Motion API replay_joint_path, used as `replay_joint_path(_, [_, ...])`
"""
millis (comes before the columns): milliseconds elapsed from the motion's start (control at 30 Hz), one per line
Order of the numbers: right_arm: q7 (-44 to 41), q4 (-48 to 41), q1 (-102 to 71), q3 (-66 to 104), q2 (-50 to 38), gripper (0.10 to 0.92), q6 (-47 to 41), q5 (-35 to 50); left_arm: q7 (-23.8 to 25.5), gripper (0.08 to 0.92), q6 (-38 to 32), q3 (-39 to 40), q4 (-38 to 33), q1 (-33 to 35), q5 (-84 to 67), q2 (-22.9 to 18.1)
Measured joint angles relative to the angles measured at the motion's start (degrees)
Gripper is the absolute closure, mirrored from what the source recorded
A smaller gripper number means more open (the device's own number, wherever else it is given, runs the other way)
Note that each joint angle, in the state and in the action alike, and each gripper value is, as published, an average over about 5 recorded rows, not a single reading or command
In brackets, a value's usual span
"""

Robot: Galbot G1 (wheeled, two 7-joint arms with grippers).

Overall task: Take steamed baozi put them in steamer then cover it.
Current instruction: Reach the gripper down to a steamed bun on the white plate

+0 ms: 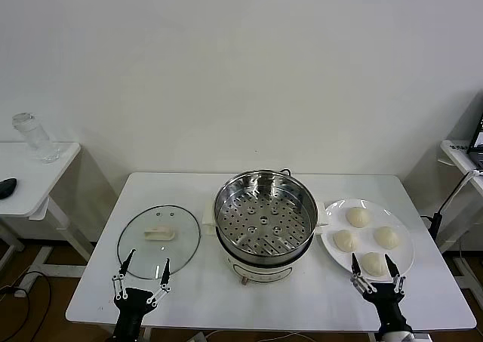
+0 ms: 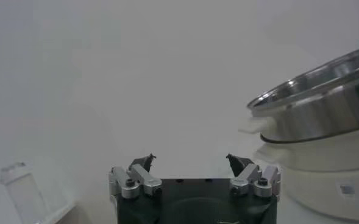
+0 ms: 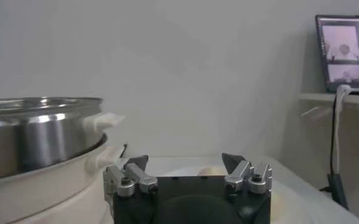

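Observation:
Several cream-white baozi (image 1: 358, 217) lie on a white plate (image 1: 404, 263) at the table's right. The shiny steamer (image 1: 264, 214) with its perforated floor stands empty on a white cooker base in the middle. To its left the glass cover (image 1: 158, 238) with a cream handle lies flat on the table. My left gripper (image 1: 143, 268) stands open at the front edge, just before the cover. My right gripper (image 1: 373, 265) is open at the plate's near rim, well above the table. The steamer's wall (image 2: 325, 109) shows beside the left gripper (image 2: 191, 161); a baozi (image 3: 211, 172) peeks behind the right gripper (image 3: 186, 162).
A side table (image 1: 30, 177) at the far left carries a clear jar (image 1: 34, 137) and a dark object. Another table with a laptop (image 3: 345, 53) and hanging cables (image 1: 453, 198) stands at the right. A white wall rises behind.

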Motion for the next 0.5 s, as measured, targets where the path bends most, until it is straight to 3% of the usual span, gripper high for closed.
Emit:
replay_joint_path(233, [0.99, -5.06, 12.19, -2.86, -3.24, 0.203, -5.13, 4.04, 0.05, 0.177, -0.79, 0.37, -0.87, 0.33, 0.31, -0.09])
replay_joint_path(500, [-2.54, -16.76, 31.78, -11.11, -7.47, 0.203, -10.26, 9.97, 0.46, 0.177, -1.58, 0.35, -1.4, 0.49, 0.46, -0.16])
